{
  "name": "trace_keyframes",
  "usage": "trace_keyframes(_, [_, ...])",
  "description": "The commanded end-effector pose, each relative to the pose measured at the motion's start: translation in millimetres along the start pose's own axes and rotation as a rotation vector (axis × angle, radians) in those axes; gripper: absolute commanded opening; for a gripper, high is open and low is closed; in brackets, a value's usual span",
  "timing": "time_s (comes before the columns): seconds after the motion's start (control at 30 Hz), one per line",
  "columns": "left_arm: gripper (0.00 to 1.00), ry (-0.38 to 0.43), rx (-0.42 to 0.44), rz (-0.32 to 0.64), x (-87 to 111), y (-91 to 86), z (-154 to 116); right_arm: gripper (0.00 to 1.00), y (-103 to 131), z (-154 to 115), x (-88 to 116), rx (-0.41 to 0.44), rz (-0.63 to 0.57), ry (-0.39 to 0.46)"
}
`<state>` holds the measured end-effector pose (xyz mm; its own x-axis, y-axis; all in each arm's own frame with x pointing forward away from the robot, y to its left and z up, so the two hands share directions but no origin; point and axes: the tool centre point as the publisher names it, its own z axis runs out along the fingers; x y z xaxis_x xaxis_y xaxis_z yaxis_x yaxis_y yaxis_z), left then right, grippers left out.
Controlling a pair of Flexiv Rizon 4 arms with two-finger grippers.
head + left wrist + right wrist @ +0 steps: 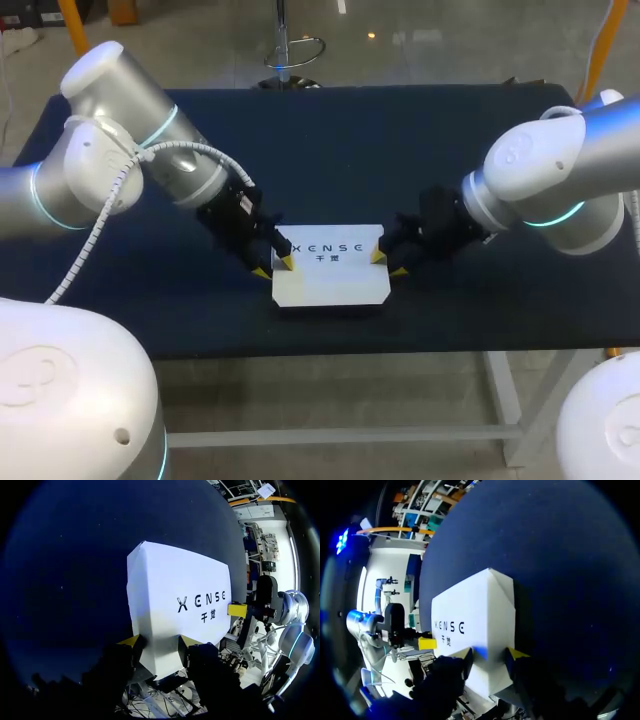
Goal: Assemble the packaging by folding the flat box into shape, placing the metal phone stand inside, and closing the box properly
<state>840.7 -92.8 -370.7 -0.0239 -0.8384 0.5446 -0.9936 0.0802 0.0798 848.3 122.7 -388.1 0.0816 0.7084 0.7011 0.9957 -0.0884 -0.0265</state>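
The white box (pixel 330 275) is folded and shut. Its lid faces up, with 1 line of dark lettering (pixel 330 247) and 2 smaller characters beneath it. From the head view the print reads upright, its base toward the table's near edge.

The box lies flat and its long axis runs left to right across the table (pixel 330 140), square to the near edge. It sits in the middle of the table's width, closer to the near edge than the far one.

The left gripper (pixel 275 267) is at the box's left end and the right gripper (pixel 388 262) at its right end, so the 2 face each other along the box. Each has its fingers spread and straddling an upper end edge, 1 yellow tip over the lid and the other just outside the wall. I cannot tell whether the tips press on the card.

The table wears a dark navy cloth, plain and smooth. Both arms come in low over it, white and silver, each with a thin ring of cyan light at a joint.
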Motion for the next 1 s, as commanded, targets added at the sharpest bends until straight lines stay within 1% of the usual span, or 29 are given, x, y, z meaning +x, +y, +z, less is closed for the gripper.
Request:
trace_keyframes(0.03, [0.49, -0.009, -0.020, -0.008, 10.7, -5.4, 2.6, 0.47, 1.2, 4.4, 7.8, 0.011, 0.002, 0.005])
trace_keyframes(0.17, [0.50, -0.013, -0.040, -0.019, 11.9, -6.3, 0.3, 0.47, 1.7, 3.7, 8.8, 0.017, 0.008, 0.007])
trace_keyframes(0.23, [0.52, -0.017, -0.048, -0.027, 13.1, -6.8, -0.5, 0.47, 2.1, 3.4, 9.8, 0.021, 0.009, 0.008])
trace_keyframes(0.6, [0.53, -0.023, -0.097, -0.074, 16.3, -10.8, -5.6, 0.46, 4.8, 2.0, 14.0, 0.042, 0.025, 0.005])
trace_keyframes(0.63, [0.54, -0.022, -0.103, -0.082, 16.1, -11.6, -6.1, 0.46, 5.3, 1.9, 14.2, 0.044, 0.028, 0.004])
trace_keyframes(0.7, [0.67, -0.018, -0.115, -0.094, 16.2, -13.6, -7.2, 0.46, 6.3, 1.7, 14.6, 0.050, 0.033, 0.004])
trace_keyframes(0.73, [0.67, -0.019, -0.120, -0.098, 16.3, -14.0, -7.6, 0.46, 6.8, 1.6, 14.8, 0.053, 0.035, 0.004])
trace_keyframes(0.9, [0.51, -0.016, -0.133, -0.110, 17.1, -15.8, -9.7, 0.46, 8.4, 0.8, 16.2, 0.060, 0.039, 0.001])
trace_keyframes(1.0, [0.49, -0.018, -0.137, -0.115, 17.5, -16.0, -10.0, 0.46, 9.1, 0.5, 16.9, 0.063, 0.041, 0.000])
